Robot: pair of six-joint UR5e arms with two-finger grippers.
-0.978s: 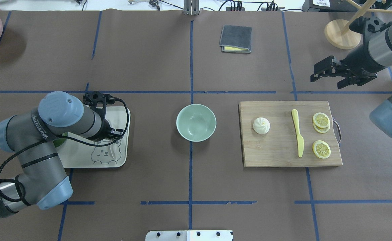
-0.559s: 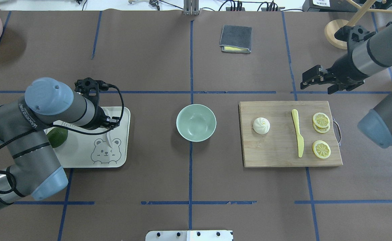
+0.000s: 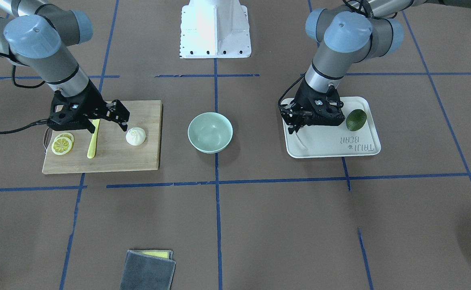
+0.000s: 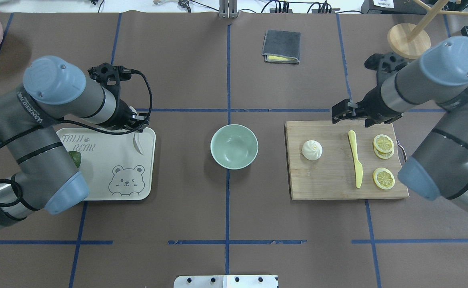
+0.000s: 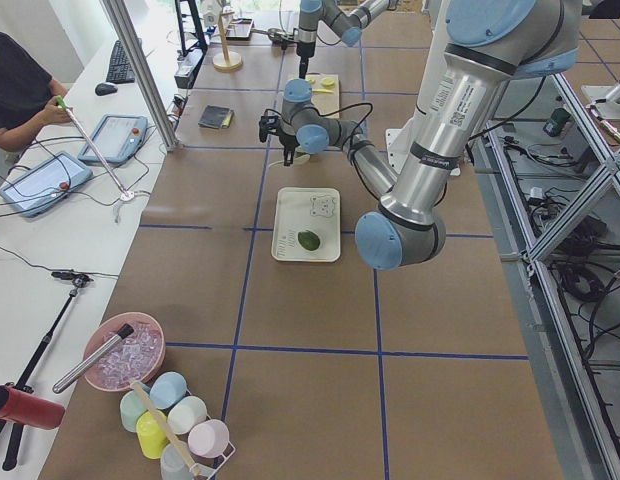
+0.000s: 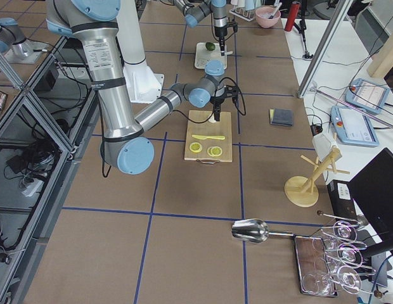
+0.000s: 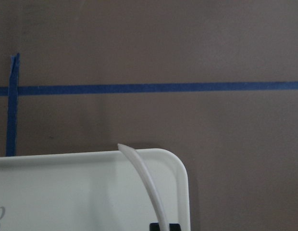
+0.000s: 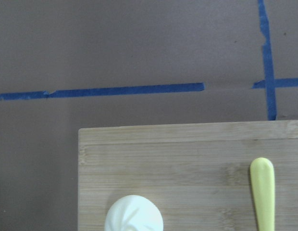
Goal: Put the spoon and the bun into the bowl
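The white spoon [image 4: 138, 145] hangs tilted from my left gripper [image 4: 137, 123], which is shut on its handle over the far right corner of the bear-print tray [image 4: 98, 184]. It also shows in the left wrist view [image 7: 144, 180] and in the front view [image 3: 300, 139]. The pale green bowl [image 4: 234, 146] stands empty at the table's middle. The white pleated bun [image 4: 312, 150] sits on the wooden cutting board [image 4: 330, 182]. My right gripper [image 4: 335, 114] is open and empty over the board's far edge, beyond the bun [image 8: 133, 214].
A yellow plastic knife [image 4: 356, 160] and lemon slices [image 4: 383, 178] lie on the board right of the bun. A dark green avocado [image 3: 356, 119] sits on the tray. A folded grey cloth [image 4: 281, 46] and a wooden stand [image 4: 408, 40] are at the far side.
My left gripper has moved toward the tray's far edge, carrying the spoon. My right arm has swung left and down to the board's far edge near the bun.
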